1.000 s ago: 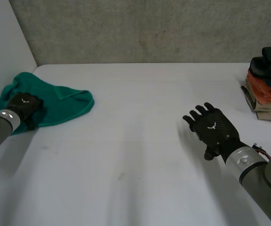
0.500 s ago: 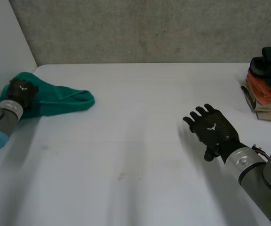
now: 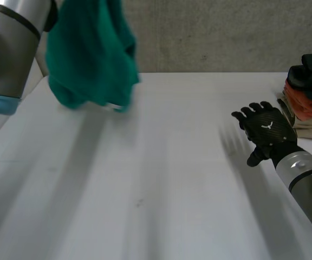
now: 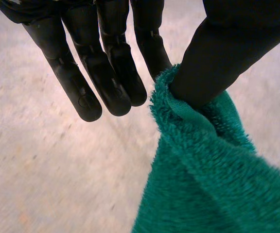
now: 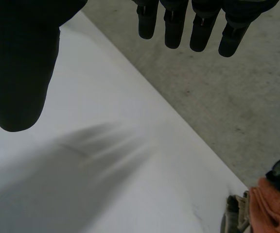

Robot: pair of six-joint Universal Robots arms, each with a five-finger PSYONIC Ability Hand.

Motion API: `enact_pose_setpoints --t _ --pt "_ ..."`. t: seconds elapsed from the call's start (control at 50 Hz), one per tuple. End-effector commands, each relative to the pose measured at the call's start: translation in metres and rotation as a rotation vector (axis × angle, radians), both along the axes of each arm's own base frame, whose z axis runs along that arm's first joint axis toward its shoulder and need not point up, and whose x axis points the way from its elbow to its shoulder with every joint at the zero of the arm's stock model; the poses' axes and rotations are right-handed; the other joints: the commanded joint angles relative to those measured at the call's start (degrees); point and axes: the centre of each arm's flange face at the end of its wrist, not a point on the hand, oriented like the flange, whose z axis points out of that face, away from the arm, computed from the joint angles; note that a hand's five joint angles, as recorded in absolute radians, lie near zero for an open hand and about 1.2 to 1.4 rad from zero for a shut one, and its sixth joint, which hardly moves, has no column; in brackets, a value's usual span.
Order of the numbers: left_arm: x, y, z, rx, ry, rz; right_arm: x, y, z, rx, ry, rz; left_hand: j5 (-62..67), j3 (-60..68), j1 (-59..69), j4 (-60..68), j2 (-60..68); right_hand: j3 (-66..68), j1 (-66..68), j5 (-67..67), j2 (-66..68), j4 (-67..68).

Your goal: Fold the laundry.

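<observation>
A green fleecy towel (image 3: 92, 57) hangs bunched in the air above the table's far left part. In the left wrist view my left hand (image 4: 106, 63) pinches a fold of the towel (image 4: 213, 165) between its thumb and a finger, and its other fingers stay straight. My left arm (image 3: 10, 43) reaches in high at the near left. My right hand (image 3: 267, 132) hovers over the table's right side with fingers spread and nothing in it. Its fingers (image 5: 179, 24) and thumb (image 5: 21, 63) stand wide apart in the right wrist view.
A stack of folded laundry (image 3: 307, 100) in dark, orange and beige sits at the table's far right edge, just beyond my right hand; its orange layer (image 5: 271, 206) is seen past the fingertips. The white table (image 3: 161, 184) meets a grey wall behind.
My left hand closed on the green towel at the far left corner and lifted it high off the table, toward the right. My right hand shifted right, toward the stack.
</observation>
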Motion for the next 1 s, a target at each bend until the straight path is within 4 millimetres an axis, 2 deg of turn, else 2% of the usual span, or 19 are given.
enact_pose_setpoints --t 0.02,0.08,0.14,0.16,0.24,0.32,0.38,0.4,0.44,0.48,0.54,0.6,0.66,0.68,0.74,0.76,0.84,0.92,1.0 --pt "-0.027 0.010 -0.038 0.104 -0.045 -0.059 -0.003 -0.001 0.013 -0.022 -0.048 -0.033 13.6 11.7 14.5 11.4 11.5 -2.2 -2.7 -2.4 -2.3 -1.8" --pt "-0.035 0.002 -0.075 0.190 -0.102 -0.059 -0.008 -0.004 0.016 -0.029 -0.048 -0.060 13.6 11.7 14.5 11.4 11.5 -2.2 -2.7 -2.4 -2.3 -1.8" --pt "-0.040 -0.003 -0.132 0.325 -0.220 -0.046 -0.012 -0.008 0.017 -0.034 -0.050 -0.077 13.6 11.7 14.5 11.4 11.5 -2.2 -2.7 -2.4 -2.3 -1.8" --pt "-0.040 -0.004 -0.161 0.397 -0.286 -0.030 -0.014 -0.010 0.018 -0.038 -0.052 -0.083 13.6 11.7 14.5 11.4 11.5 -2.2 -2.7 -2.4 -2.3 -1.8" --pt "-0.036 0.003 -0.227 0.566 -0.467 0.017 -0.014 -0.013 0.022 -0.046 -0.059 -0.082 13.6 11.7 14.5 11.4 11.5 -2.2 -2.7 -2.4 -2.3 -1.8" --pt "-0.037 0.026 -0.258 0.664 -0.578 0.009 -0.012 -0.015 0.026 -0.033 -0.056 -0.072 13.6 11.7 14.5 11.4 11.5 -2.2 -2.7 -2.4 -2.3 -1.8" --pt "-0.036 0.034 -0.261 0.686 -0.602 -0.007 -0.012 -0.018 0.031 -0.004 -0.050 -0.071 8.3 6.4 9.1 6.1 6.2 -2.2 -2.7 -2.4 -2.3 -1.8" --pt "-0.038 0.041 -0.256 0.679 -0.605 -0.033 -0.012 -0.019 0.033 0.023 -0.043 -0.070 -26.9 -28.8 -26.0 -29.1 -29.0 -2.2 -2.7 -2.4 -2.3 -1.8" --pt "-0.039 0.046 -0.242 0.646 -0.597 -0.051 -0.011 -0.019 0.034 0.061 -0.039 -0.067 -53.2 -55.1 -52.4 -55.4 -55.3 -2.2 -2.7 -2.4 -2.3 -1.8" --pt "-0.039 0.056 -0.216 0.579 -0.562 -0.069 -0.009 -0.018 0.031 0.122 -0.032 -0.054 -54.4 -56.2 -53.5 -56.5 -56.4 -2.2 -2.7 -2.4 -2.3 -1.8" --pt "-0.035 0.054 -0.192 0.516 -0.514 -0.053 -0.008 -0.016 0.032 0.156 -0.020 -0.052 -54.0 -55.9 -53.1 -56.2 -56.1 -2.2 -2.7 -2.4 -2.3 -1.8" --pt "-0.027 0.039 -0.180 0.473 -0.477 -0.010 0.001 -0.005 0.033 0.187 -0.015 -0.020 -53.5 -55.4 -52.6 -55.7 -55.6 -2.2 -2.7 -2.4 -2.3 -1.8" --pt "-0.012 0.013 -0.172 0.441 -0.447 0.061 0.037 0.028 0.034 0.213 -0.017 0.097 -52.5 -54.4 -51.6 -54.7 -54.6 -2.2 -2.7 -2.4 -2.3 -1.8" --pt "0.000 -0.006 -0.171 0.427 -0.449 0.115 0.050 0.041 0.034 0.226 -0.026 0.136 -52.3 -54.2 -51.5 -54.5 -54.4 -2.2 -2.7 -2.4 -2.3 -1.8" --pt "0.008 -0.026 -0.184 0.435 -0.489 0.149 0.069 0.066 0.029 0.254 -0.033 0.184 -52.0 -53.9 -51.1 -54.2 -54.1 -2.2 -2.7 -2.4 -2.3 -1.8" --pt "0.011 -0.042 -0.202 0.451 -0.537 0.153 0.072 0.072 0.026 0.262 -0.029 0.191 -52.0 -53.9 -51.1 -54.2 -54.1 -2.2 -2.7 -2.4 -2.3 -1.8" --pt "0.026 -0.076 -0.235 0.451 -0.652 0.137 0.093 0.091 0.006 0.279 0.008 0.222 -51.3 -53.2 -50.5 -53.5 -53.4 -2.2 -2.7 -2.4 -2.3 -1.8" --pt "0.033 -0.094 -0.261 0.433 -0.739 0.064 0.112 0.098 -0.012 0.244 0.021 0.250 -49.0 -50.8 -48.1 -51.2 -51.1 -2.2 -2.7 -2.4 -2.3 -1.8" --pt "0.031 -0.099 -0.280 0.457 -0.763 -0.021 0.127 0.097 -0.025 0.198 0.003 0.265 -47.1 -49.0 -46.3 -49.3 -49.2 -0.8 -1.3 -1.0 -0.8 -0.4"
